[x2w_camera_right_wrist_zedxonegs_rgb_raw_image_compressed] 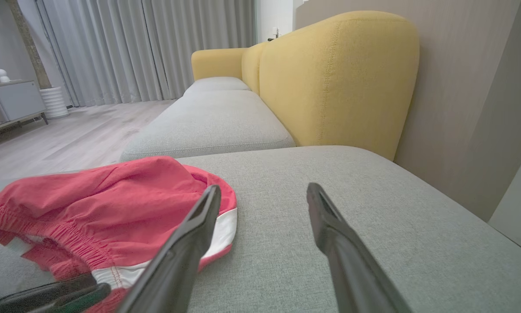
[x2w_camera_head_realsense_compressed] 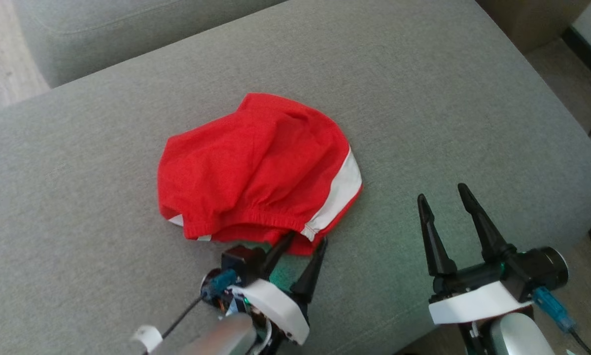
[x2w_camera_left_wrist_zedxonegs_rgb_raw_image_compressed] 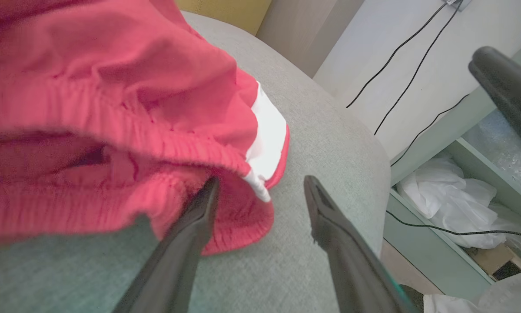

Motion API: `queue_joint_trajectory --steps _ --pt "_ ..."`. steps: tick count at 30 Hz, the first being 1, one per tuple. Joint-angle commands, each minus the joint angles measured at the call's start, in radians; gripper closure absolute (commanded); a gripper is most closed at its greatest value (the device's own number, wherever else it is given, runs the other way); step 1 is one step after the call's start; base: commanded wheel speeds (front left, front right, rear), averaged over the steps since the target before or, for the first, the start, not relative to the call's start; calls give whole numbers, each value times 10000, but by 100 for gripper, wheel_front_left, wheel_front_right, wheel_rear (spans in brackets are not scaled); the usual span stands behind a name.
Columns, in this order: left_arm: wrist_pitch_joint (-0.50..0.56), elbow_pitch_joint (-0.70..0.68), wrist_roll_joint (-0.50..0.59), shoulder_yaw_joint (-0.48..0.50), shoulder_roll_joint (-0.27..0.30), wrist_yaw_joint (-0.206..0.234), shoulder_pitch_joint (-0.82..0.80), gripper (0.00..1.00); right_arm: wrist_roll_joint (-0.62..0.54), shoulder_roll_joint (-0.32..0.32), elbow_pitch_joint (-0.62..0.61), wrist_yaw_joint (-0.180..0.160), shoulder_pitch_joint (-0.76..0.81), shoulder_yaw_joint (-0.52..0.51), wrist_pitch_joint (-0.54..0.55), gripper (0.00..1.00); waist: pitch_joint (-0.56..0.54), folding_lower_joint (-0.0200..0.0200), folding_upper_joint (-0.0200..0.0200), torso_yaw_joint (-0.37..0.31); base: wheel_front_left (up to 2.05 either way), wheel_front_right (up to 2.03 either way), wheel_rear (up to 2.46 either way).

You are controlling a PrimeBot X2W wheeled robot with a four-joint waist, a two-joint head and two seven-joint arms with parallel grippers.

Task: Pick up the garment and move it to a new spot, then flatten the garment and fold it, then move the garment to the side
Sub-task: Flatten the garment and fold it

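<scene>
Head view: red garment (x2w_camera_head_realsense_compressed: 260, 167) sits mid-cushion (x2w_camera_head_realsense_compressed: 423, 98), with bare grey room all round. Left fingers (x2w_camera_head_realsense_compressed: 314, 264) are spread at its 6 o'clock hem, one tip maybe tucked under. Right fingers (x2w_camera_head_realsense_compressed: 431, 236) are spread too, clear at 4 o'clock.

Red shorts (x2w_camera_head_realsense_compressed: 256, 167) with a white side stripe (x2w_camera_head_realsense_compressed: 342, 190) and a gathered elastic waistband (x2w_camera_head_realsense_compressed: 246, 217). Lying rumpled and partly doubled over, not flat, around the middle of the grey sofa seat (x2w_camera_head_realsense_compressed: 448, 98), somewhat nearer its near edge than its far one. Waistband turned toward the near edge, gaping slightly open; white stripe along the right side.
</scene>
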Motion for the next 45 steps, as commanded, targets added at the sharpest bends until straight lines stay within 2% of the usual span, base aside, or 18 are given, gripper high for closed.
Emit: queue_joint_trajectory --steps 1,4,5,6,7,12,17,21,27,30,33,34,40,45 --pt "-82 -50 -131 195 -45 17 -464 0 68 -54 -359 -7 -370 276 -26 0 41 0 0 -85 0 0 0" --pt "-82 171 -224 89 -45 -16 -702 0 85 -54 -382 -7 -413 288 -26 0 67 0 0 -201 0 0 0" --pt "-82 207 -242 71 -45 -42 -763 31 98 -54 -391 -7 -412 265 -26 0 66 0 0 -226 0 0 0" --pt "-82 253 -271 32 -45 -73 -795 71 102 -54 -390 -7 -403 254 -26 0 61 0 0 -246 0 0 0" --pt "-82 292 -281 -62 -45 -146 -832 100 95 -54 -385 -7 -389 249 -26 0 52 0 0 -258 0 0 0" --pt "-82 400 -260 -181 -45 -335 -910 100 51 -54 -379 -7 -252 59 -26 0 -106 0 0 -87 0 0 0" --pt "-82 -50 402 506 -26 -229 -719 100 30 -54 -433 -7 -150 -45 -26 0 -322 0 0 455 0 0 0" --pt "-82 -892 965 1251 247 -122 -432 100 -16 -54 -455 -7 -53 -119 -26 0 -462 0 0 1157 0 0 0" --pt "-82 -2213 1723 2025 1090 109 -116 100 -87 -54 -399 -7 30 -122 -26 0 -639 0 0 2254 0 0 0" --pt "-79 -2819 2050 2354 1870 371 -123 100 -86 -54 -233 -7 32 -30 -26 0 -679 0 0 2875 0 0 0" --pt "18 -3142 2115 2642 2463 552 -209 100 -32 -54 -23 -7 3 107 -26 0 -618 0 0 3230 0 0 0" --pt "18 -3142 2115 2642 2463 552 -209 100 -32 -54 -23 -7 3 107 -26 0 -618 0 0 3230 0 0 0" --pt "298 -3569 2393 3008 3445 802 -604 100 -29 -54 466 -7 -150 287 -26 0 -331 0 0 3775 0 0 0" --pt "353 -3733 2464 3146 3729 871 -857 100 37 -119 1040 -7 -448 630 -26 0 -109 0 0 4111 0 0 0"
